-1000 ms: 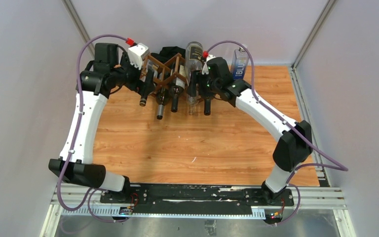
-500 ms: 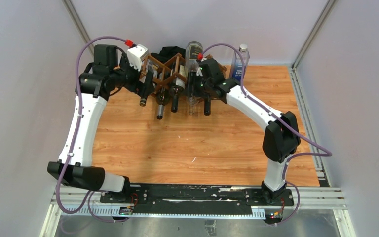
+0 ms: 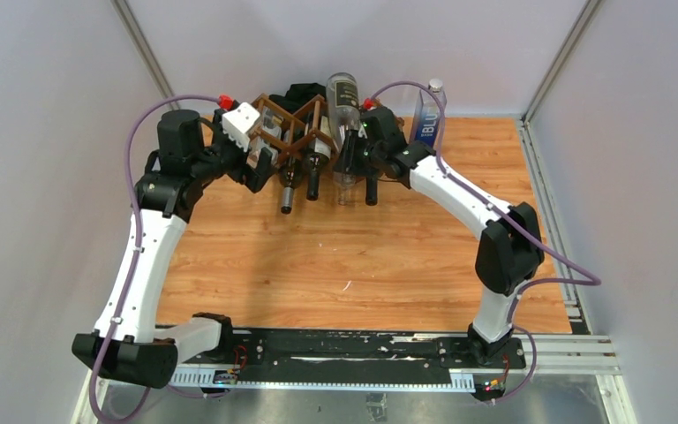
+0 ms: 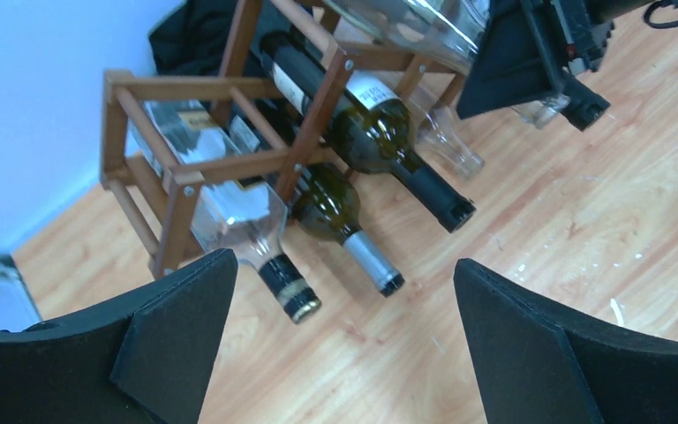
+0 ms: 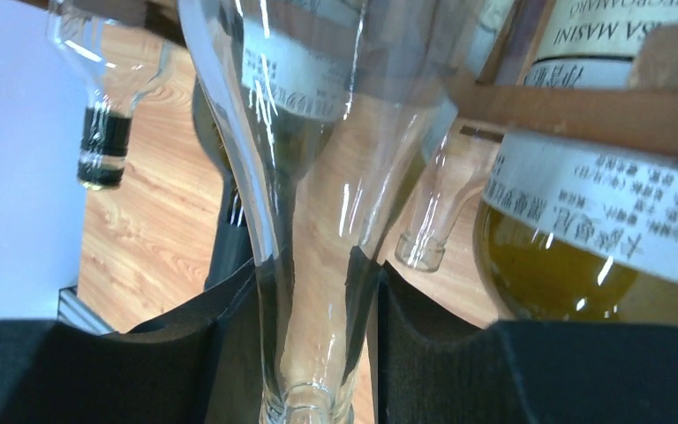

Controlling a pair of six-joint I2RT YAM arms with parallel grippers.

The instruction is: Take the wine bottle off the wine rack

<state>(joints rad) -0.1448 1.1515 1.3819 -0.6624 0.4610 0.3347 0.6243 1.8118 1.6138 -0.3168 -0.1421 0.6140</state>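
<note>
The wine rack (image 3: 293,121) (image 4: 179,174), a brown slatted lattice, stands at the back of the table with several bottles lying in it. A clear glass wine bottle (image 3: 345,99) (image 5: 305,168) lies on top of it, neck towards me. My right gripper (image 3: 354,162) (image 5: 317,284) is shut on that neck, both black pads pressed against the glass. My left gripper (image 3: 259,164) (image 4: 344,263) hangs open over the wood in front of the rack's left side, with nothing between its fingers.
Two dark green bottles (image 4: 378,140) (image 4: 330,202) and a clear black-capped bottle (image 4: 237,212) stick out of the rack. A blue-labelled water bottle (image 3: 427,114) stands right of the rack. A black cloth heap (image 3: 304,91) lies behind it. Grey walls close in the back and sides.
The right gripper's jaws have shut onto the clear bottle's neck, and the arm has moved down a little. The left arm has drawn back a little, gripper still open.
</note>
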